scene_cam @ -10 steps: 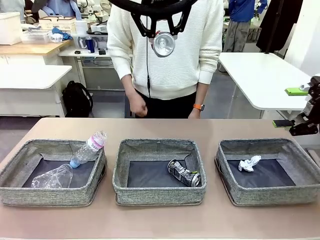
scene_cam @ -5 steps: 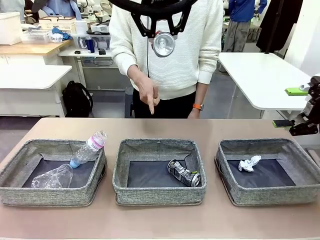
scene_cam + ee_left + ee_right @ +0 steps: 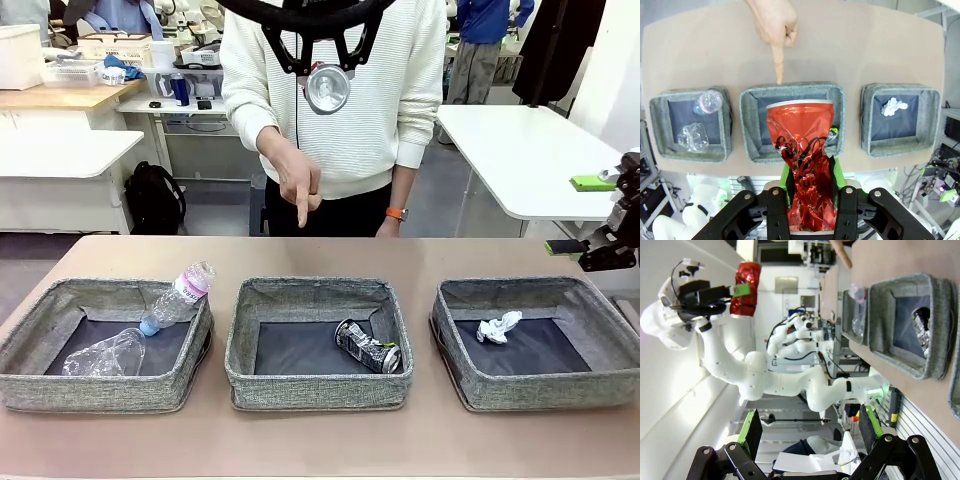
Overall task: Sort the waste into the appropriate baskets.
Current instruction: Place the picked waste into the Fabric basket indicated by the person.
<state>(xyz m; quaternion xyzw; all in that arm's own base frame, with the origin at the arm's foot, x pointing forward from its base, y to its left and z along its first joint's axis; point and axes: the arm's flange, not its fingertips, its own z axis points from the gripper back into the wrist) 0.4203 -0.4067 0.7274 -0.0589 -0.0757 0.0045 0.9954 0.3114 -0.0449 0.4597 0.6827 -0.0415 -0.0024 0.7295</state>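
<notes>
1. Held at top centre of the front view: a crushed red can (image 3: 327, 88), round end facing the camera, pinched by the left gripper (image 3: 327, 62) high above the table (image 3: 320, 255).
2. In the left wrist view, can (image 3: 801, 165) standing lengthwise up the frame, open rim at top, lower half pressed between the green pads (image 3: 785, 177) of the left gripper (image 3: 810, 200).
3. Directly beneath it, middle of frame: the middle basket (image 3: 747, 125), with a crushed black can (image 3: 367, 346) lying on the floor at right, long axis running diagonally from upper left to lower right.
4. Above the middle basket's far rim: a person's hand (image 3: 295, 180), index finger pointing straight down.
5. Lower left: left basket (image 3: 30, 375), holding a crushed clear bottle (image 3: 105, 355) flat and a small pink-labelled bottle (image 3: 177, 298) leaning on the right wall, cap end down-left.
6. Lower right: right basket (image 3: 610, 375) with crumpled paper (image 3: 498, 327).
7. Right edge: right gripper (image 3: 590, 215), spread wide, nothing between the fingers.
</notes>
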